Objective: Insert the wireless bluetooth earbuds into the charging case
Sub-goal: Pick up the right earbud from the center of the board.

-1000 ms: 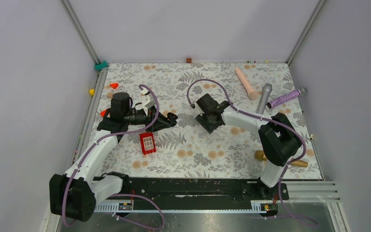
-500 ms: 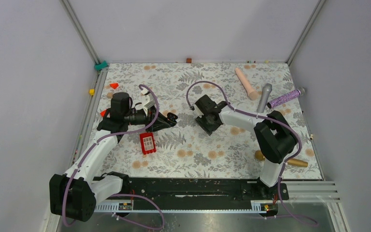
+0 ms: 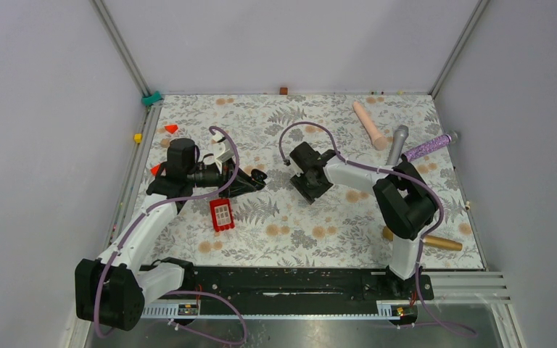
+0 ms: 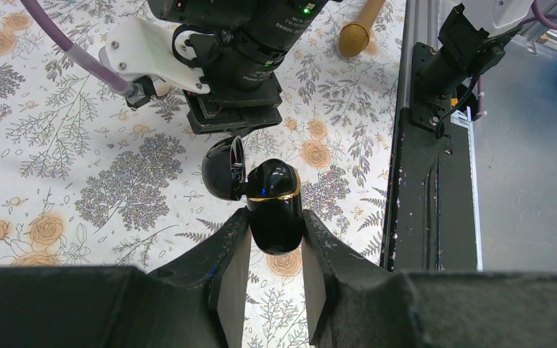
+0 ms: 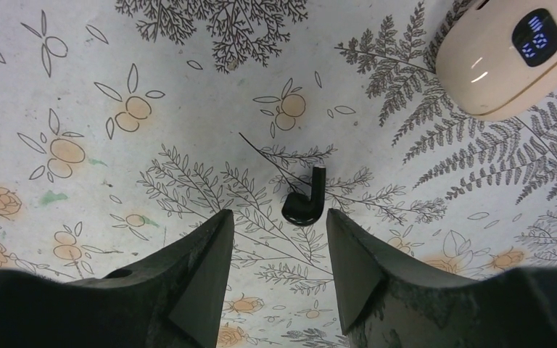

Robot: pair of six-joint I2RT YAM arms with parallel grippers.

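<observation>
- The right arm's elbow is swinging leftward, the right gripper [image 5: 275, 223] creeping towards the tiny black stemmed earbud [image 5: 304, 200].
- Its jaws are hanging apart, the earbud lying on the floral mat [image 5: 80, 87] just past the tips: ease forward, pinch the bulb.
- The left gripper [image 4: 275, 233] is clamping the glossy black gold-banded charging case [image 4: 273, 190], lid open.
- The cream oval gadget [image 5: 508, 58] is showing blue digits, unreadable.

White arms [image 3: 139, 230], black joints [image 3: 406, 206], purple cables [image 3: 304, 123]

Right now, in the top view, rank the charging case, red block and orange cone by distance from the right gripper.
1. charging case, just left of the right gripper.
2. red block, farther left, toward the arm bases.
3. orange cone, far left, toward the back.
</observation>
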